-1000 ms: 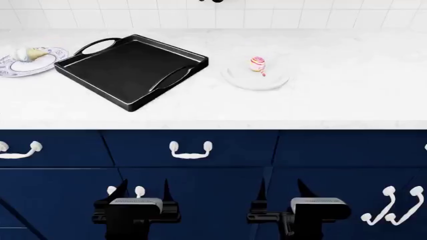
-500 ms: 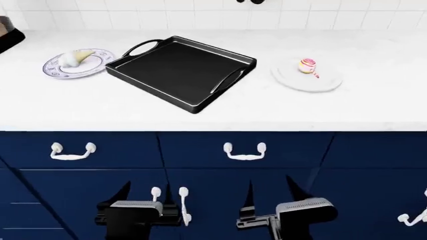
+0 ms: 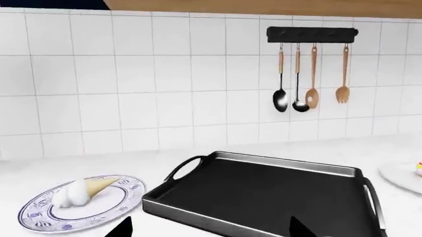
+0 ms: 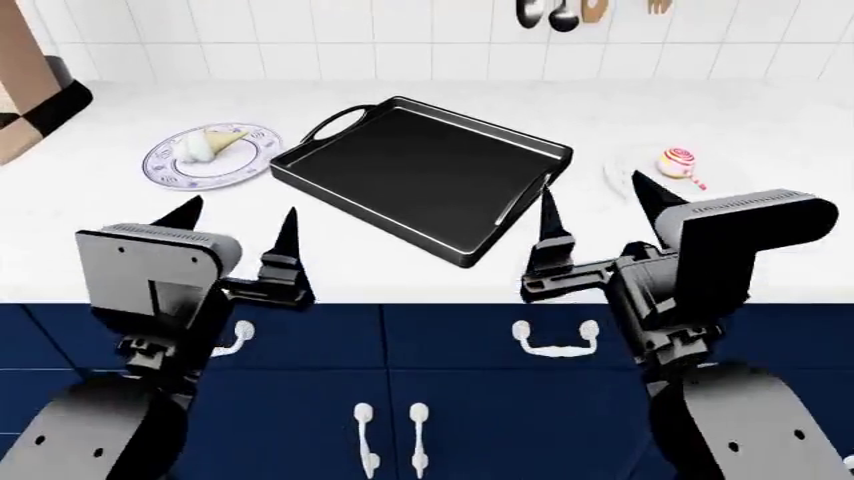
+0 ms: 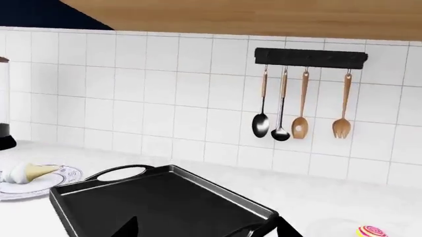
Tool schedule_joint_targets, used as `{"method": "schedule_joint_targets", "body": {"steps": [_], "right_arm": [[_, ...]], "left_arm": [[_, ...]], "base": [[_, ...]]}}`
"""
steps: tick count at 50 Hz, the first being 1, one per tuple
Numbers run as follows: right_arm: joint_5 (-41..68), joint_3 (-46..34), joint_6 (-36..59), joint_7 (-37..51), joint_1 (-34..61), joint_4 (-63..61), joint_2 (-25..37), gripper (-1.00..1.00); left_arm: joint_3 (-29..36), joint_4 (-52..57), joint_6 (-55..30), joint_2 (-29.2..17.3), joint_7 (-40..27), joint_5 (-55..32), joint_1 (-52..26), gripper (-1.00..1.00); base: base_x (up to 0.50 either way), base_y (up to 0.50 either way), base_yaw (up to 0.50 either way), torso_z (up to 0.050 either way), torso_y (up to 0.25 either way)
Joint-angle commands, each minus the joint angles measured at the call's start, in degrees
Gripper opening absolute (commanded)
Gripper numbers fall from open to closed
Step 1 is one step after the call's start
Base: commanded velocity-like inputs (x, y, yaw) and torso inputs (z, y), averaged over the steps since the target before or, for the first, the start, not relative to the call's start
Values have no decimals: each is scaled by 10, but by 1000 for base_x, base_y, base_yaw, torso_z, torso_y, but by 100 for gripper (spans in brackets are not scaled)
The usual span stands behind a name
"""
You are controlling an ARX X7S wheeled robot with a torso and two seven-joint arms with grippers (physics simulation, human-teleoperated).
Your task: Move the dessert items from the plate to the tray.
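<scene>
**Both arms raised at the counter edge, desserts untouched on their plates**

Nearest the camera in the head view, the left gripper (image 4: 234,235) and the right gripper (image 4: 594,215) are held up at the counter's front edge, each with its fingers spread wide and nothing between them or touching them.

Beyond them the black tray (image 4: 461,238) sits at an angle on the white counter (image 4: 400,270), its thin silver rim line and loop handles showing and its floor bare.

To its left the ice cream cone (image 4: 207,146) lies on its side on a blue-patterned plate (image 4: 167,170), white scoop and tan cone. To its right the swirl lollipop (image 4: 677,161) rests on a plain white plate (image 4: 617,177).

Half a second ago both grippers hung low before the blue cabinet doors; now they are at counter height, and the view has risen.
</scene>
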Motion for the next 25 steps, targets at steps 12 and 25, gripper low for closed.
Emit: {"method": "schedule_joint_targets", "body": {"steps": [12, 25], "right_arm": [[340, 105, 445, 68, 407, 116, 129, 100], [382, 97, 440, 114, 459, 154, 144, 100]], "left_arm": [[-30, -132, -440, -127, 50, -161, -430, 100], [-1, -154, -465, -162, 48, -159, -494, 100]], "base": [[272, -7, 0, 50, 0], [500, -12, 0, 50, 0]]}}
